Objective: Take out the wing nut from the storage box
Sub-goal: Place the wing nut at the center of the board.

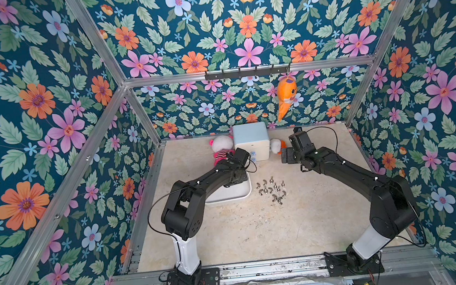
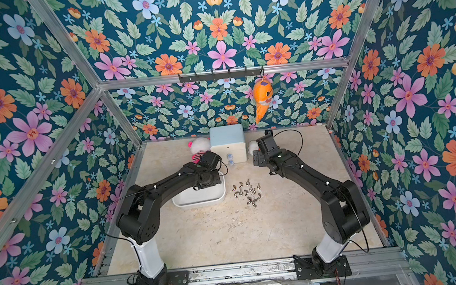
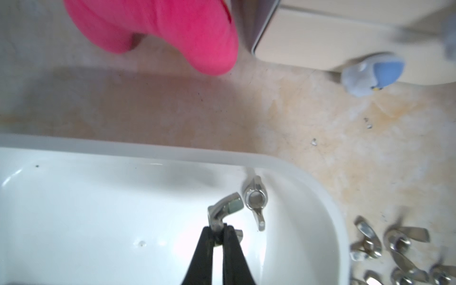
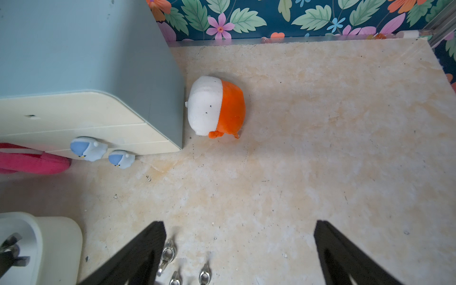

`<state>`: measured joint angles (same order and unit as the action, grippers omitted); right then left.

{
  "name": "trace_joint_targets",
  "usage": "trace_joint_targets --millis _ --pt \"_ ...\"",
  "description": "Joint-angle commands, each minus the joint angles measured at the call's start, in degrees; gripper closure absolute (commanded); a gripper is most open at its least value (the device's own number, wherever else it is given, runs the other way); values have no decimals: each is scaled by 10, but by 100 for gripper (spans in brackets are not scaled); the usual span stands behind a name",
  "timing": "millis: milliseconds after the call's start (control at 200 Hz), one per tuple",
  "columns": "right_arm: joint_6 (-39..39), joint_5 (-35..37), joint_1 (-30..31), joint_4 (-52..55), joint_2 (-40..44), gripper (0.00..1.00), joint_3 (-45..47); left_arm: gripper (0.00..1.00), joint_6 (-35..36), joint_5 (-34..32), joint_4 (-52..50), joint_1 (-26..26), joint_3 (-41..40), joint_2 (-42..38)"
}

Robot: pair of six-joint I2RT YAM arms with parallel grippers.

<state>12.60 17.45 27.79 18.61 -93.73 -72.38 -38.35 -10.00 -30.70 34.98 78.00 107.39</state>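
The left gripper is pinched shut on one thin wing of a wing nut inside the storage box, close to a rounded corner, with a second wing nut just beside it. Because the hold is only on the wing's edge, the lift should go straight up and slowly, clear the rim without brushing the neighbour, then cross to the pile of nuts on the tabletop. The right gripper hangs wide open and empty.
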Motion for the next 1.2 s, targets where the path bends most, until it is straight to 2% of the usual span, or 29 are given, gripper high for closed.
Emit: trace_joint_targets --millis 0,310,610,910,1195 --pt "5 0 0 -2 -1 1 -6 91 17 -16 -29 11 7 -21" --pt "8 5 -2 2 -4 1 -15 91 24 -29 -69 98 48 -66" --pt "12 3 -23 5 6 1 -14 91 -7 -17 -73 171 46 -59" --pt "11 0 -27 8 8 1 -16 91 -39 7 -52 221 15 -33" --pt "12 -4 -27 5 9 1 -10 91 -49 24 -22 237 -19 -5"
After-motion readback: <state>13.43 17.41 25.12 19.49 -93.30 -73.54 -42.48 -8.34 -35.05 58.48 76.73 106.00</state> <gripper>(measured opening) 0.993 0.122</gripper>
